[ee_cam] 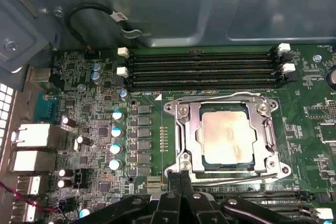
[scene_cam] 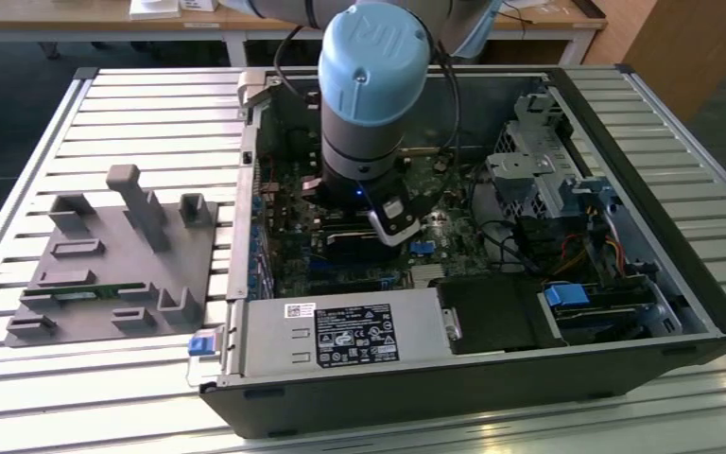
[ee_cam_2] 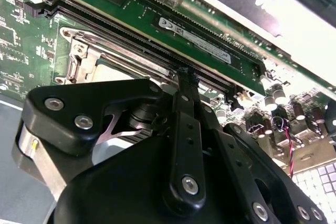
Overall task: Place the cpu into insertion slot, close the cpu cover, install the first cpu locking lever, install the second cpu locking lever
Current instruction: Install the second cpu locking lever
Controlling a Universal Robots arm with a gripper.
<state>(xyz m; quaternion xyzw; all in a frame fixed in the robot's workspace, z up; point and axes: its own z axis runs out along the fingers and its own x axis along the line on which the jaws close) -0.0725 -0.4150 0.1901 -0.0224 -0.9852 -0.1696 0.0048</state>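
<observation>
Cpu (ee_cam: 227, 131) seated in insertion slot (ee_cam: 185, 129), cpu cover (ee_cam: 265, 125) down.
Gripper (ee_cam: 182, 177) jaws together at socket's 6 o'clock edge; levers' latching state unclear, judged late-stage.

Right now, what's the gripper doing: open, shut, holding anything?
Gripper: shut, fingertips together at the edge of the cpu cover; whether it grips anything cannot be told.

The exterior view looks down from above and afar at the open black computer case (scene_cam: 464, 284). Both wrist views sit close behind the black pincer (ee_cam: 181, 174), sharing the green circuit board (ee_cam: 105, 129) beyond it.
</observation>
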